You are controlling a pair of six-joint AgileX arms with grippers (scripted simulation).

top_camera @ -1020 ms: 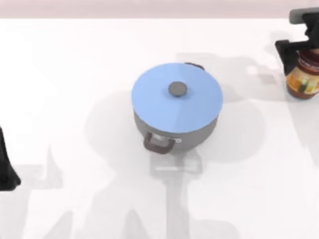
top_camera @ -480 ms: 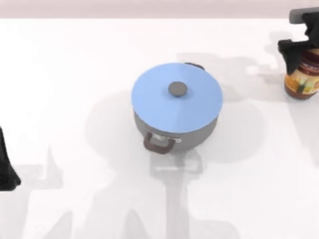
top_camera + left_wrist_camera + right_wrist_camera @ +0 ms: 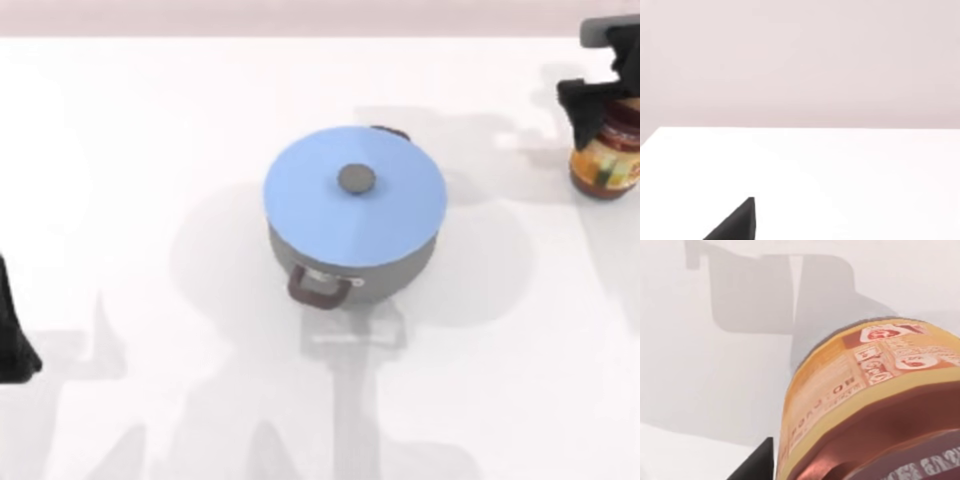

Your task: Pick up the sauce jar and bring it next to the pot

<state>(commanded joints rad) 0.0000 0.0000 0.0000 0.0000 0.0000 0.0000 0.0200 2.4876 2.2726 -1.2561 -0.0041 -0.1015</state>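
My left gripper sits idle, well to the left of the pot; I cannot tell its fingers' state. The pot stands mid-counter. Far to its right, my right gripper has its fingers clamped around the sauce jar. Grasp looks done; carrying it beside the pot remains.

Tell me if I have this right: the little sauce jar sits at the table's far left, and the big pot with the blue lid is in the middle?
Not quite. The top view shows the sauce jar at the table's far right, with the right gripper at it. The pot with its blue lid is indeed in the middle.
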